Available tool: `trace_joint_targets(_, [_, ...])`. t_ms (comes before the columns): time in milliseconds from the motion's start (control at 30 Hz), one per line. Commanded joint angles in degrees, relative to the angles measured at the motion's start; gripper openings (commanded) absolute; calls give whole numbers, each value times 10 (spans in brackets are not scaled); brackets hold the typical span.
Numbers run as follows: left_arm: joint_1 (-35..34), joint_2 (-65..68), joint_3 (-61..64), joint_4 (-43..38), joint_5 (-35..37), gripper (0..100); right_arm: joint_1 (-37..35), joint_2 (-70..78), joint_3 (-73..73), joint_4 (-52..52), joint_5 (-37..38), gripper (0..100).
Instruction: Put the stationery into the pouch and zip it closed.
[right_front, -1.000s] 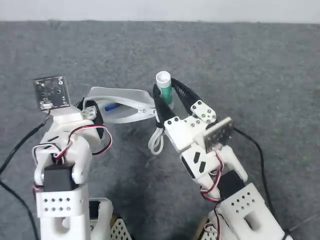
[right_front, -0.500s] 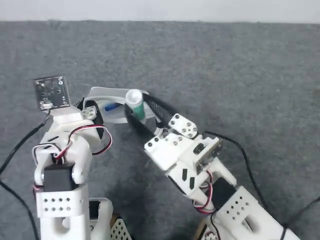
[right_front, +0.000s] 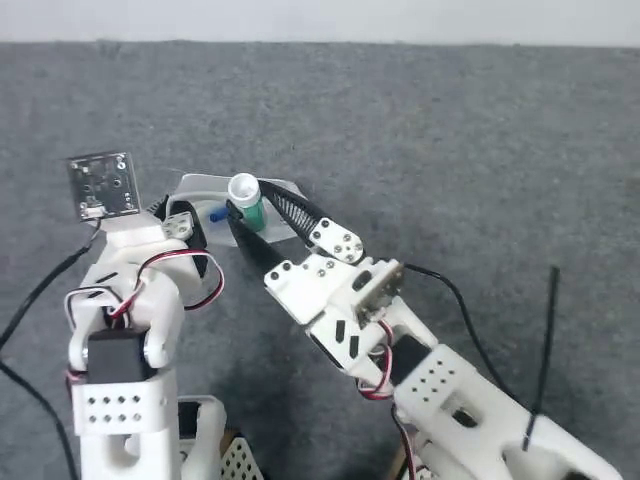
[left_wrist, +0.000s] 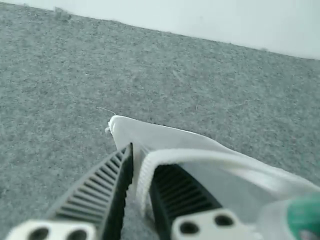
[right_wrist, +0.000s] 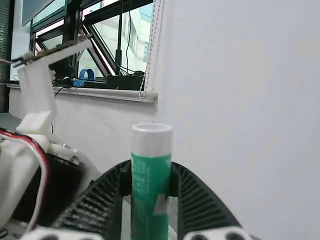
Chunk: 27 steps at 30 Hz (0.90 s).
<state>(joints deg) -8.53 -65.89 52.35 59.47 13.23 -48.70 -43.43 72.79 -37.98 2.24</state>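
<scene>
The white translucent pouch (right_front: 275, 190) lies on the grey mat, with a blue pen (right_front: 215, 213) showing inside it. My left gripper (right_front: 188, 222) is shut on the pouch's left end; in the left wrist view its fingers (left_wrist: 112, 185) pinch the white rim of the pouch (left_wrist: 200, 155). My right gripper (right_front: 248, 214) is shut on a green glue stick (right_front: 246, 196) with a white cap, held upright over the pouch's mouth. In the right wrist view the glue stick (right_wrist: 150, 170) stands between the ribbed black fingers (right_wrist: 195, 200). Its green body (left_wrist: 302, 215) also shows beside the pouch in the left wrist view.
Grey mat (right_front: 480, 150) spreads out wide to the right of the pouch and beyond it, up to a white wall (right_front: 320, 20). The right arm's body (right_front: 340, 300) covers the mat to the front right of the pouch. A black cable (right_front: 545, 340) stands at the right.
The right arm has swung left with the glue stick, from beside the pouch's right end to over its mouth. The left arm has kept still, holding the pouch.
</scene>
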Motion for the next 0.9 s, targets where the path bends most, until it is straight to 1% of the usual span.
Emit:
trace_joint_targets(0, [4,4,-15,-13,-4,12,15,43,-25,-58,11,6])
trace_joint_targets(200, [4,4,-10,-13,-4,12,33,126,-29,-129,11,6])
trace_joint_targets(267, [4,4,-10,-13,-4,12,35,152,-39,-134,18,6])
trace_joint_targets(467, [4,4,-7,-13,-4,12,31,225,-55,-138,106,6])
trace_joint_targets(667, [3,4,-7,-13,-4,12,31,235,-47,-135,144,6])
trace_joint_targets(867, [3,4,-7,-13,-4,12,31,233,-25,-135,144,6])
